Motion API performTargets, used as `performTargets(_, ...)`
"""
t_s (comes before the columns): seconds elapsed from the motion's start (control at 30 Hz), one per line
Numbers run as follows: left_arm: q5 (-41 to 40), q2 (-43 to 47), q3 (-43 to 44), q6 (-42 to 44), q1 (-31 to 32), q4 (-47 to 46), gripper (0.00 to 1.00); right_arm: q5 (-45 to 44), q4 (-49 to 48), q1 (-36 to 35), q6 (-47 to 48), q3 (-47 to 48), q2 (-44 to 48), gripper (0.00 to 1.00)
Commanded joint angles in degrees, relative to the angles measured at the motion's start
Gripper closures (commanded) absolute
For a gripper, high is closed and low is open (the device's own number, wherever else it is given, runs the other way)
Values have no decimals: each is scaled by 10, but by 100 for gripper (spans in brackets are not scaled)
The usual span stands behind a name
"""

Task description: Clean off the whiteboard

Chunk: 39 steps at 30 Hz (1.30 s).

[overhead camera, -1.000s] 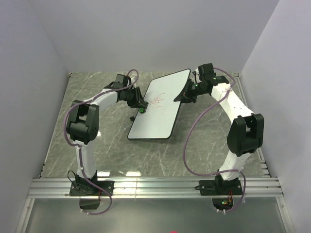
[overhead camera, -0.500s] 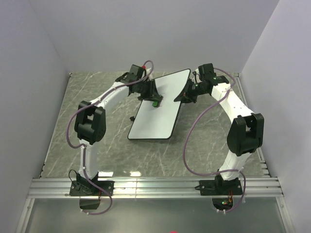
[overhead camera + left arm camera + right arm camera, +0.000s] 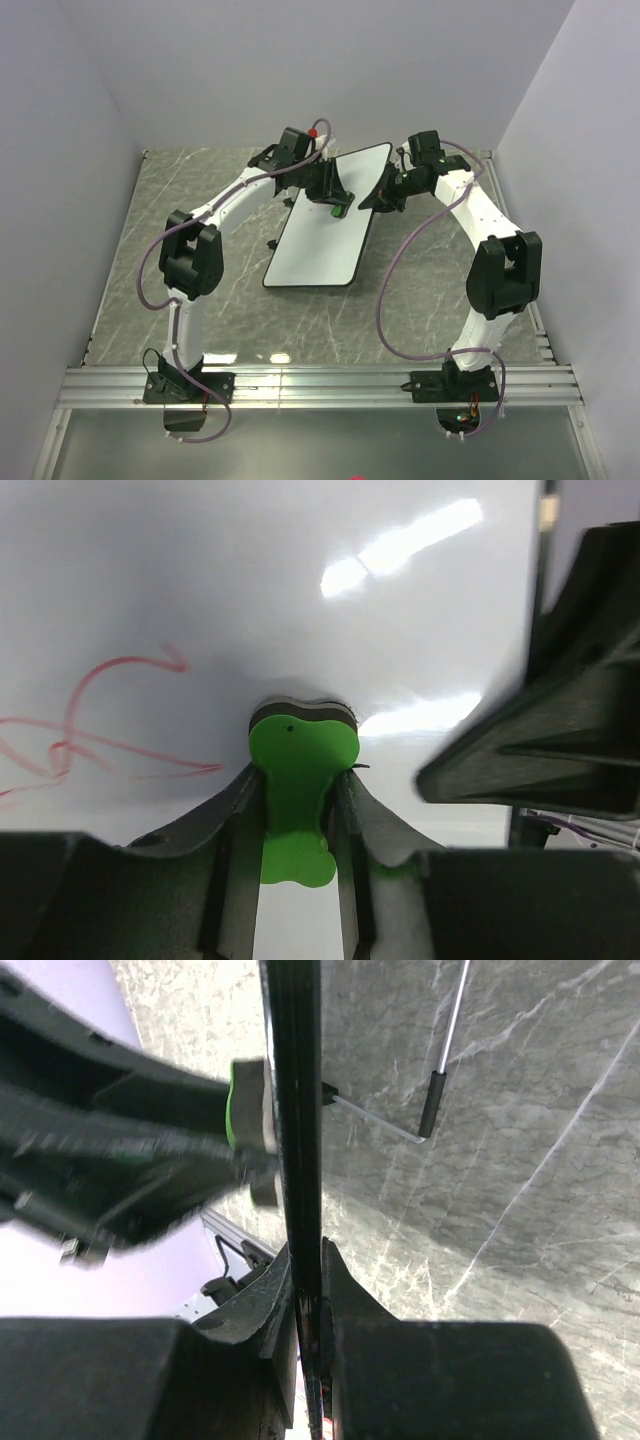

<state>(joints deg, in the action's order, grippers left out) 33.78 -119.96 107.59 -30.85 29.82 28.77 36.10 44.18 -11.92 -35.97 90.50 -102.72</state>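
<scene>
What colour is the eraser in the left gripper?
Green eraser; the left wrist view shows it best.

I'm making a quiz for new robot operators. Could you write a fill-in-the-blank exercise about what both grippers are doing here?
1. The left gripper is shut on a ___ eraser.
2. The right gripper is shut on the edge of the ___.
3. The scribbles on the whiteboard are ___.

Missing words: green; whiteboard; red.
</scene>
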Motion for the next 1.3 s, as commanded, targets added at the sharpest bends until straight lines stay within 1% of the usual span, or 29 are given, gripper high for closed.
performTargets(0.0,-5,-34,-33,20,-12,51,100,-103,43,-4,75,10,-19,100)
performTargets(0.13,-30,-34,-79,38,-42,61,100,-106,48,-3,78,14,-21,100)
performTargets(0.27,-53,-19,-127,54,-49,63,100,-108,55,-3,80,25,-28,100)
performTargets(0.3,-53,-13,-155,53,-49,56,100,-109,55,-4,79,27,-30,100)
performTargets(0.37,-45,2,-179,43,-49,34,100,-107,56,-4,78,30,-34,100)
performTargets(0.5,-25,18,-193,26,-43,23,100,-104,59,-4,76,42,-48,100)
performTargets(0.6,-20,28,-157,22,-27,42,100,-103,60,-3,75,54,-57,100)
performTargets(0.7,-4,26,-86,8,-7,61,100,-101,64,-4,73,68,-69,100)
performTargets(0.83,25,17,-31,-15,16,64,100,-97,63,-4,69,79,-78,100)
performTargets(0.93,36,11,-19,-25,18,57,100,-99,65,-4,69,84,-83,100)
performTargets(1.0,16,3,-6,-15,16,64,100,-100,66,-4,70,83,-84,100)
performTargets(1.1,9,-27,23,-5,0,83,100,-101,67,-3,70,81,-85,100)
performTargets(1.27,-1,-86,64,-1,-51,103,100,-107,74,-4,73,87,-87,100)
